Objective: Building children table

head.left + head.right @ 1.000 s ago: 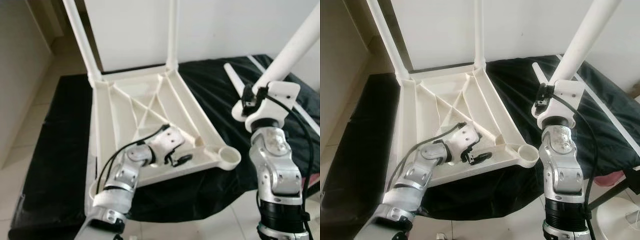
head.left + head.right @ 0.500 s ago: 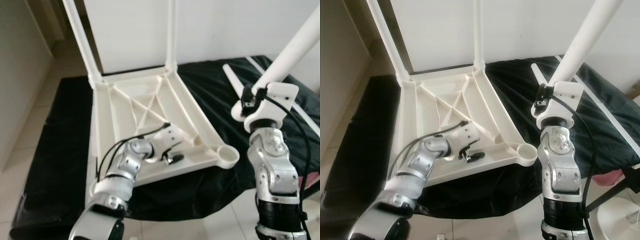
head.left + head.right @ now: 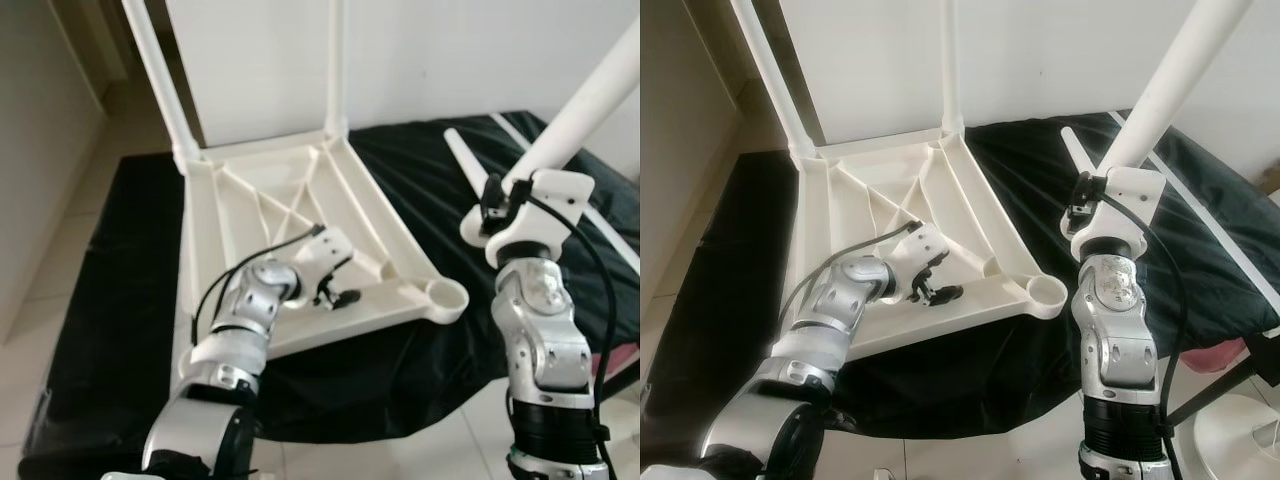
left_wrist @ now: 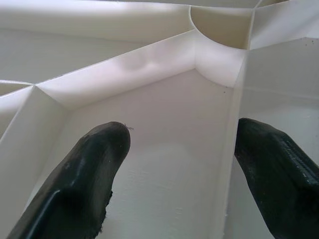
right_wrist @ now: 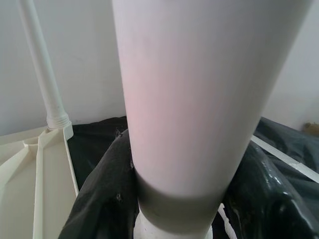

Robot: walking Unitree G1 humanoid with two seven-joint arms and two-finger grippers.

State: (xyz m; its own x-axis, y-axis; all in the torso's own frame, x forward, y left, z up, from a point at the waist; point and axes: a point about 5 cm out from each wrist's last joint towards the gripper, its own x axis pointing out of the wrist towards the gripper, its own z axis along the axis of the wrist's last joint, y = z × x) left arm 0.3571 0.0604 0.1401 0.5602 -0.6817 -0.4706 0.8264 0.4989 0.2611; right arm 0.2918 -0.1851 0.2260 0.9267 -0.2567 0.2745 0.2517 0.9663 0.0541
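Smooth plastic tabletop [image 3: 250, 185] (glossy black sheet [image 3: 420, 170])

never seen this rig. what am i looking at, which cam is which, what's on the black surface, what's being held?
It is a humanoid robot with two silver arms, each ending in two black fingers. The two wide pictures come from a stereo camera on its head, looking down. The close-ups come from a camera on each wrist.

On the black-covered surface lies a white plastic tabletop, upside down, ribs showing. Two legs already stand in its far corners; the near right corner socket is empty. A loose leg lies on the cover.

The right gripper holds another white leg raised, shut around it. The left gripper rests inside the tabletop's ribbing, fingers open, holding nothing.
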